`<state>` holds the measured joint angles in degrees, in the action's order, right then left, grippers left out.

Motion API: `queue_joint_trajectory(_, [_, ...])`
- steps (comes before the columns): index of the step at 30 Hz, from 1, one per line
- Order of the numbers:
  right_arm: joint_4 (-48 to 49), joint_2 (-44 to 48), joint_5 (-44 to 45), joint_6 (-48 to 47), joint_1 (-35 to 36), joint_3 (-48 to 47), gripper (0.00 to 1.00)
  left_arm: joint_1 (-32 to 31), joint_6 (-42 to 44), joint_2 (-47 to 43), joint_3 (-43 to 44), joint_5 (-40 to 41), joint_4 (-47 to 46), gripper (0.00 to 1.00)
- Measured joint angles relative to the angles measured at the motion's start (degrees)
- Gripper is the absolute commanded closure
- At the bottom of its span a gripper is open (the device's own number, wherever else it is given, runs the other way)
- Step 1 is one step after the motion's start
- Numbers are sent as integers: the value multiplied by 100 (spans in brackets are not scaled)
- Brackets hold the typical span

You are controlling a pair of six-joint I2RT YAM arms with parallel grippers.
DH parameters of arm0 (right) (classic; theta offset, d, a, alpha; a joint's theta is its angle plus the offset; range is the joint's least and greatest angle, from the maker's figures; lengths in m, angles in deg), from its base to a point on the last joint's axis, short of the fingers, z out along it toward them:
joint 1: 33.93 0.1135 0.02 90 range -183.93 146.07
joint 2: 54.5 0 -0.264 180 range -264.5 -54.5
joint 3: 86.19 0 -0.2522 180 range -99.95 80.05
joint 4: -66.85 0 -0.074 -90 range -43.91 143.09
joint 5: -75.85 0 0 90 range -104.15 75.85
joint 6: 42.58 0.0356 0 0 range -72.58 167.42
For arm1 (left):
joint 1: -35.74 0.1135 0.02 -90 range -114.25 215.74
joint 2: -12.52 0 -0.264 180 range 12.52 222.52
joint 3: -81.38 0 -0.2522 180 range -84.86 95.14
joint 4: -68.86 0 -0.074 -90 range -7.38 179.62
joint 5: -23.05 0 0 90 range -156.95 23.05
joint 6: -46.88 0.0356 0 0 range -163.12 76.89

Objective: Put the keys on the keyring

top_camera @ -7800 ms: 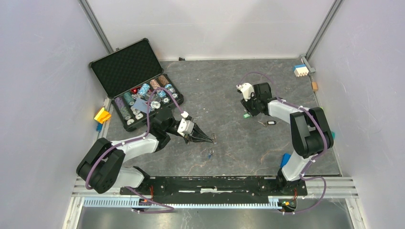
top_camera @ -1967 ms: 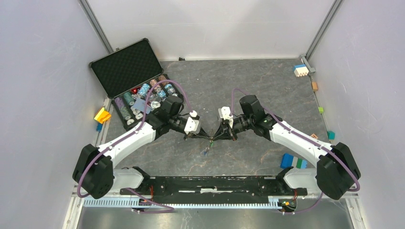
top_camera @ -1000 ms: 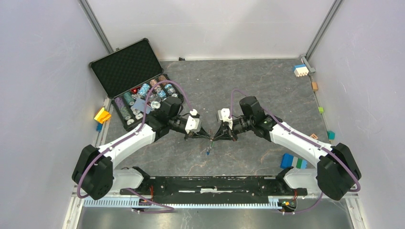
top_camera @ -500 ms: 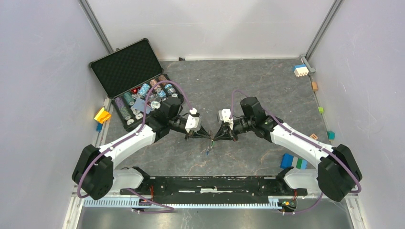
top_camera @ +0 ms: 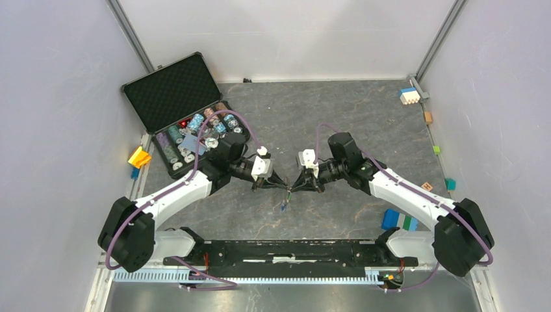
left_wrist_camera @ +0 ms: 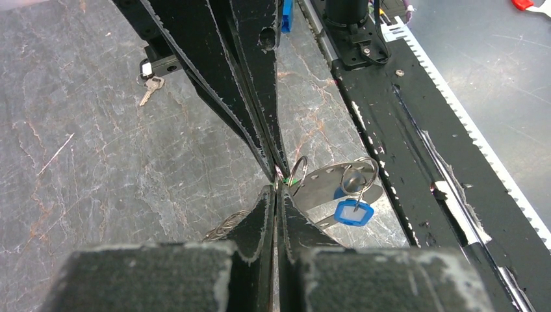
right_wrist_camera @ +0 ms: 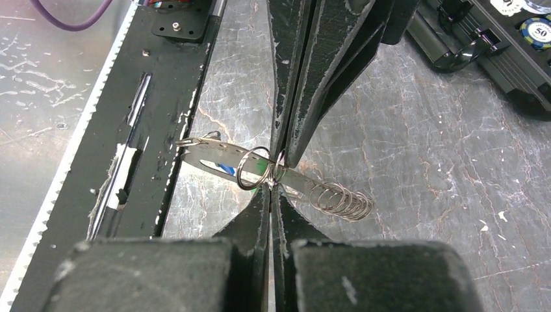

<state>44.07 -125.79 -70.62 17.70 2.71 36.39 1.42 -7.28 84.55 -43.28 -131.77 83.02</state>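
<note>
Keyring (left_wrist_camera: 328,185) is held up off the table (top_camera: 338,117), down-right of the chip case (top_camera: 170,91), where both tools meet tip to tip. Left gripper (left_wrist_camera: 276,188) is squeezed fully together on the keyring's flat metal strip. Right gripper (right_wrist_camera: 271,185) is pressed together too, on what looks like the green key (right_wrist_camera: 261,169), though that can't be told for sure. Blue key (left_wrist_camera: 353,212) is hung on the keyring. Black key (left_wrist_camera: 153,75) is lying on the table, farther from the case.
</note>
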Motion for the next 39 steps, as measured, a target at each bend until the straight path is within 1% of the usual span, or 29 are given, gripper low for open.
queue_joint_trajectory(18, [-92,46,44,-68,0,109,100,50,-367,-20,-74,-140,-527,98])
queue_joint_trajectory(22, [-85,79,151,-57,0,118,100,50,-369,-20,-74,-157,-533,98])
queue_joint_trajectory(32, [0,472,737,-17,0,170,100,50,-278,-20,-195,-396,-474,98])
queue_joint_trajectory(39, [-149,496,605,-210,0,170,100,50,-168,-20,-195,-426,-313,98])
